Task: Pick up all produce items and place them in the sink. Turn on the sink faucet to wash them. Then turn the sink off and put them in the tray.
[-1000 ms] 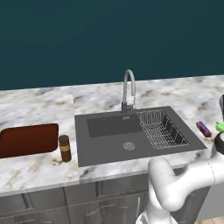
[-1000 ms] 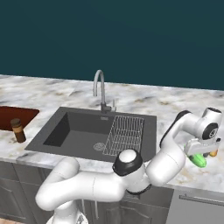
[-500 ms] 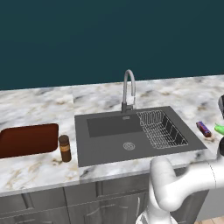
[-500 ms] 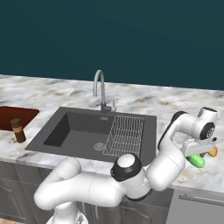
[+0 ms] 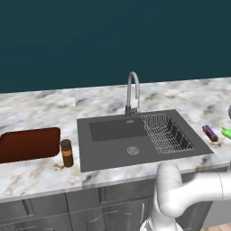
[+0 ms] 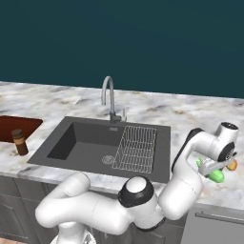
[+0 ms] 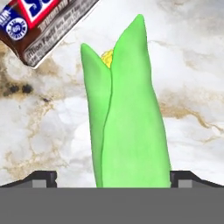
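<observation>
Bright green husked corn cob [image 7: 129,118] lies on bare marble counter [image 7: 192,78], right of the dark grey sink [image 6: 81,138]; gripper [image 7: 111,177] jaws spread wide either side, gripping nothing.

A bright green ear of corn [image 7: 127,118] in its husk is lying flat on the marble counter, a bit of yellow kernel showing at its pointed tip. A small rounded orange fruit [image 6: 232,165] is sitting just beside it. The dark grey sink [image 5: 108,151] is standing dry, its drain visible. The grey gooseneck faucet [image 5: 132,92] is arching over the basin. The reddish-brown tray [image 5: 28,143] is lying well apart, on the far side of the sink from the produce.
</observation>
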